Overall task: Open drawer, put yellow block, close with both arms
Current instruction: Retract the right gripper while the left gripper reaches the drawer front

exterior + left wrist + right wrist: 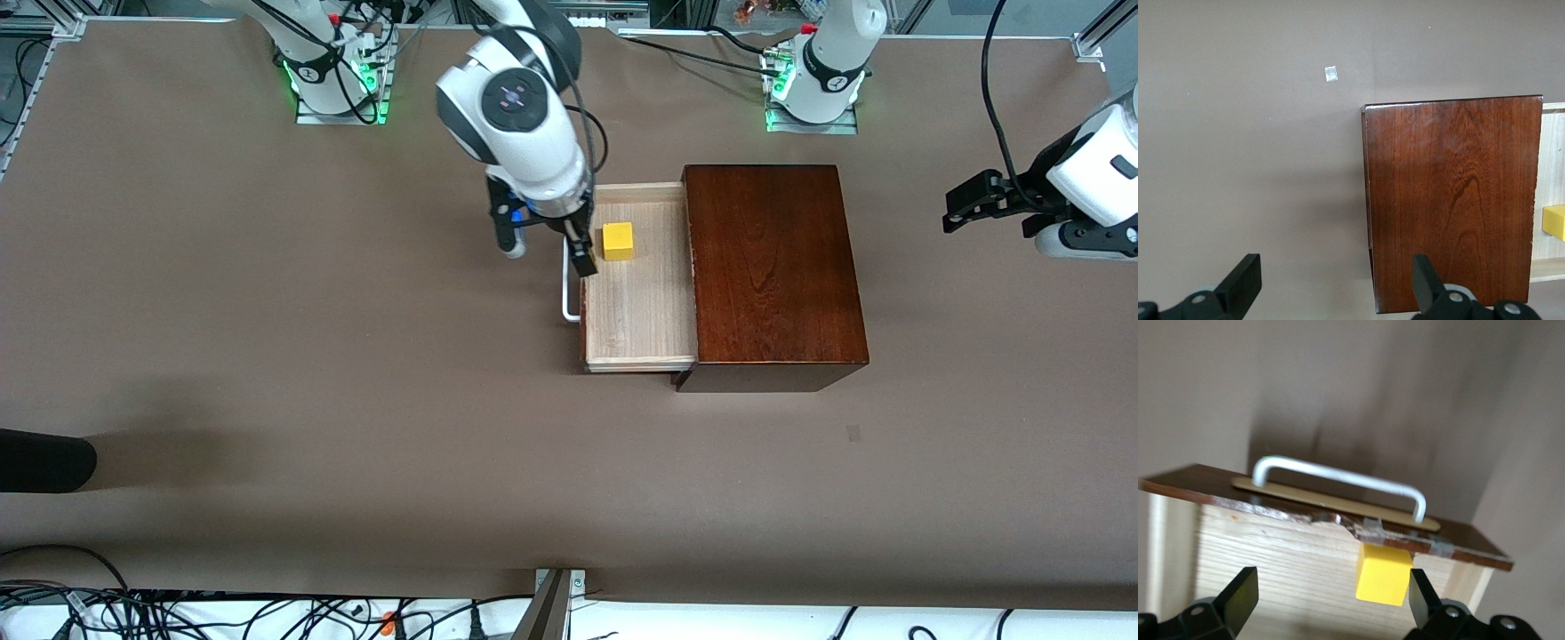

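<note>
Yellow block (618, 241) lies in the pulled-out drawer (640, 311) of the mahogany box (772, 271), the right gripper (547, 249) spread wide and empty over the drawer's handle (569, 293) edge, seemingly just clear of it, while the left gripper (1335, 283) waits open over the table (267, 311)

Robotics lab, bolted arm bases (338, 84), cable tangle (222, 613)
</note>
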Motion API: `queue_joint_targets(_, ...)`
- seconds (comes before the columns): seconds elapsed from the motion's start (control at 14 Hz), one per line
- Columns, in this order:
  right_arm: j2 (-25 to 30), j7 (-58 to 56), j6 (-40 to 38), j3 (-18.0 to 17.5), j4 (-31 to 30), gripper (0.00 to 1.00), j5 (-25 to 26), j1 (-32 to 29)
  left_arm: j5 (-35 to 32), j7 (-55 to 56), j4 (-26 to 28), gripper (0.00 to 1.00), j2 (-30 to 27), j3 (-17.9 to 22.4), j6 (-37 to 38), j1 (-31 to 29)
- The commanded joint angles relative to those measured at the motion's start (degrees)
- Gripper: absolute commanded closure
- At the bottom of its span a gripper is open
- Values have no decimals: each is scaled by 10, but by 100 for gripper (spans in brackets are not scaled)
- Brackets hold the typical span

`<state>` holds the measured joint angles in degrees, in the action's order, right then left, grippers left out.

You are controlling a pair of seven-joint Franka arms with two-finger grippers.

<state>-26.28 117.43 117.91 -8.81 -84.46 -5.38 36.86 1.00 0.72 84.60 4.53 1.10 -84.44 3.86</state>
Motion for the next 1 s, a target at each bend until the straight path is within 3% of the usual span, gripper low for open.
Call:
queue_joint_targets(0.0,42,-99,-53,0,-7,0,5,-36,-7,1,-8,0,-3,-2,2,1)
queue_joint_targets(0.29,62,-334,-126,60,-8,0,7,-42,-7,-8,-25,0,7,-2,-1,16)
queue_joint_targets(0.72,68,-672,-190,218,-10,0,5,-42,-8,-8,-35,0,26,-20,0,93)
queue_joint_targets(0.93,71,-866,-216,295,-9,0,2,-51,-16,-6,-36,0,41,-20,-2,159)
